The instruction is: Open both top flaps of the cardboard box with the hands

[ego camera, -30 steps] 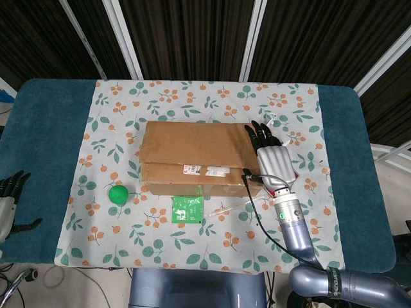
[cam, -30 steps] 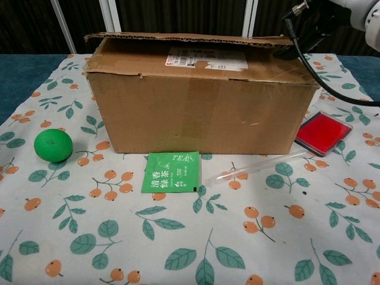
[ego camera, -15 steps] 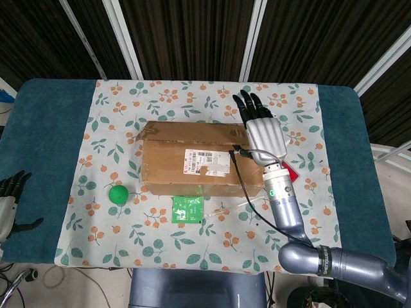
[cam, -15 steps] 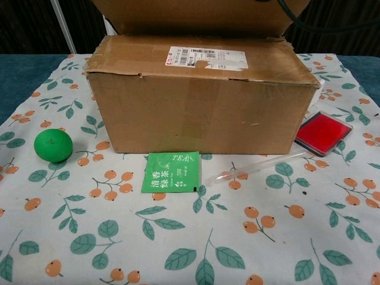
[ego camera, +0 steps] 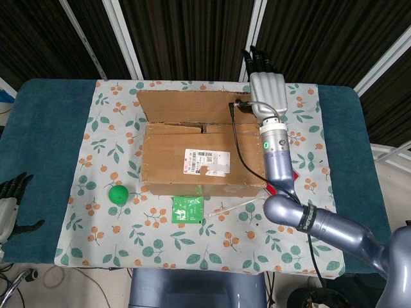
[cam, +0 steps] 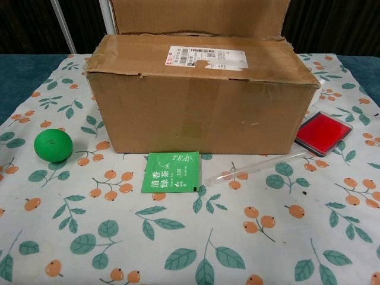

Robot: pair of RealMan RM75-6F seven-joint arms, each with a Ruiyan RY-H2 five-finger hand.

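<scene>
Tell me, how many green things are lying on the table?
2: a green ball left of the cardboard box, and a green tea packet flat in front of the box. Others may be hidden behind it.

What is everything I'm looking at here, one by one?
Brown cardboard box: one, brown, middle of the table; far flap lifted, near flap with a white label still down.
Green ball: one, left of the box.
Green tea sachet: one, flat in front of the box.
Clear plastic straw: one, front right of the box.
Red pad in a clear case: one, right of the box.
Floral tablecloth: one, white with orange fruit and green leaves.
Teal table cover: one, under the cloth.
Right hand: silver with black fingers, at the far flap's right end.
Left hand: at the table's left edge, holding nothing.
</scene>
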